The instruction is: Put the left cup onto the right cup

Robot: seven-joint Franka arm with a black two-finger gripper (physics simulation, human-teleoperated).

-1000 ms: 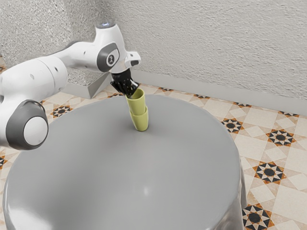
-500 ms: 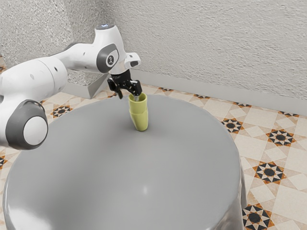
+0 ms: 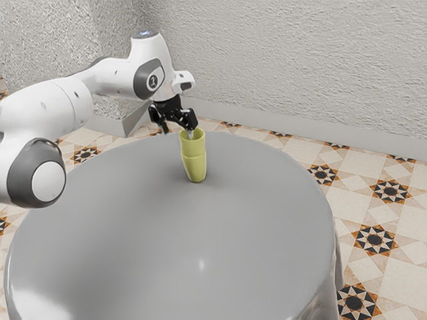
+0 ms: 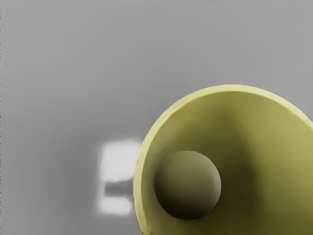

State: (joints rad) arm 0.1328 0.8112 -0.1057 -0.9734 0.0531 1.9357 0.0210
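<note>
Two yellow-green cups are nested on the round grey table. The upper cup sits inside the lower cup, and the stack leans slightly toward the exterior view's left. My gripper hovers just above the upper cup's rim, open, with its black fingers spread and one tip near the rim. The wrist view looks straight down into the upper cup, with its round bottom in sight and the grey table around it.
The table's far edge lies just behind the cups. A rough grey wall and a patterned tile floor sit beyond it. The white arm reaches in from the exterior view's left.
Earlier the fingers were closed on the upper cup's rim. They have since spread apart and the hand has risen slightly. The cup stays nested in the lower one.
</note>
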